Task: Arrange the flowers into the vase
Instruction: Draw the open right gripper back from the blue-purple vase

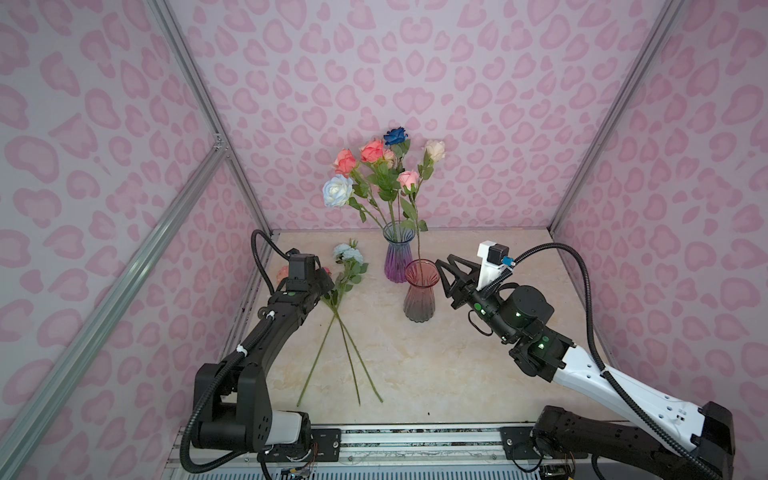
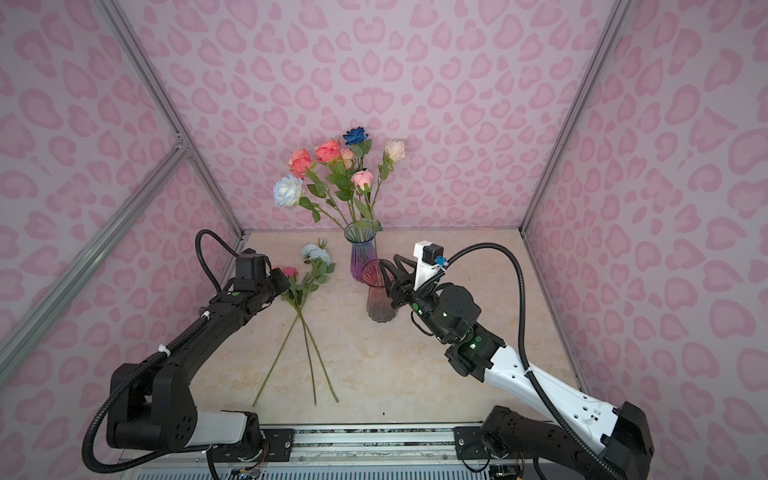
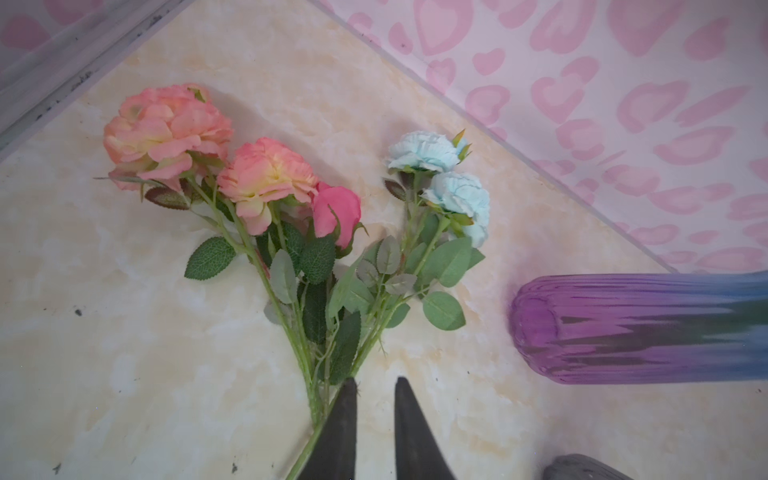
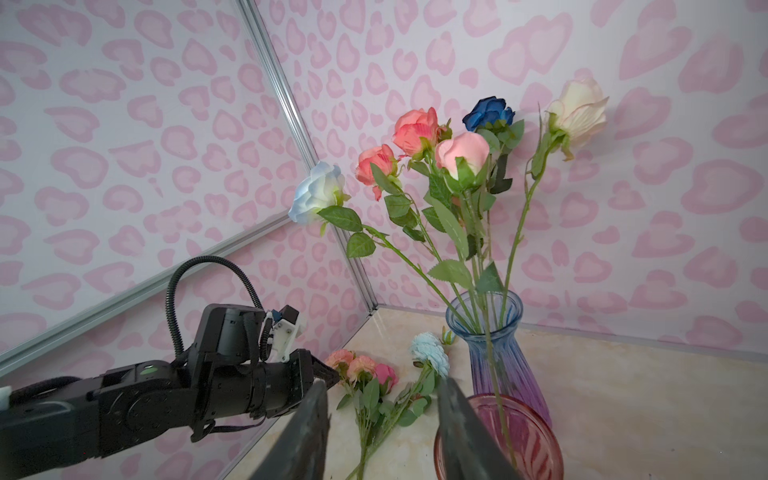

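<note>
Several flowers (image 1: 374,166) stand in the blue-purple vase (image 1: 398,257). A light pink rose (image 1: 434,149) has its long stem in the red vase (image 1: 419,297) in front. On the table lie coral blooms (image 3: 166,129), a pink bud (image 3: 336,208) and pale blue blooms (image 3: 436,153), their stems (image 1: 345,353) crossing. My left gripper (image 3: 376,380) hovers low over those stems, open by a narrow gap with only table between the fingers. One green stem runs under a finger. Just right of the red vase's rim, my right gripper (image 4: 382,382) is open and empty.
Pink patterned walls (image 1: 457,83) with aluminium posts (image 1: 199,91) close in the table (image 1: 478,374) on three sides. The left arm (image 1: 266,332) stretches along the left wall. The two vases stand close together at mid-table.
</note>
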You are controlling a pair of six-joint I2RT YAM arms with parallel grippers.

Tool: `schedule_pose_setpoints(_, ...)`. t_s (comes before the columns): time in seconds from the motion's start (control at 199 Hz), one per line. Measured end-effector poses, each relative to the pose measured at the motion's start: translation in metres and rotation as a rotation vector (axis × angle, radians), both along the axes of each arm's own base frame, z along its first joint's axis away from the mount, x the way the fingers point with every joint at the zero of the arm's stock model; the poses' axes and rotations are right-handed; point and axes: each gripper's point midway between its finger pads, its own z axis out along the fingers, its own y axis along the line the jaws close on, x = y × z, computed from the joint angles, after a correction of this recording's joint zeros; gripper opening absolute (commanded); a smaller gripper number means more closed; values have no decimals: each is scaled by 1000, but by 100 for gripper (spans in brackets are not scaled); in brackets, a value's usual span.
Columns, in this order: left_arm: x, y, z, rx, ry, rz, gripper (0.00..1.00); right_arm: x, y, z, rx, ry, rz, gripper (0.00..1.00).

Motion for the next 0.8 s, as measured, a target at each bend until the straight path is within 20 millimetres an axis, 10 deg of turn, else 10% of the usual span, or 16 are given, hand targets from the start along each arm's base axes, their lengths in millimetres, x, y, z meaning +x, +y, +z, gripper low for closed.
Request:
schedule_pose_setpoints(0.306, -4, -4, -78, -71, 201, 49, 13, -6, -13, -35, -64, 42, -31, 44)
schedule_pose_setpoints(0.802, 1, -28, -102, -18, 276, -39, 10, 9, -4, -64, -133, 87, -40, 44)
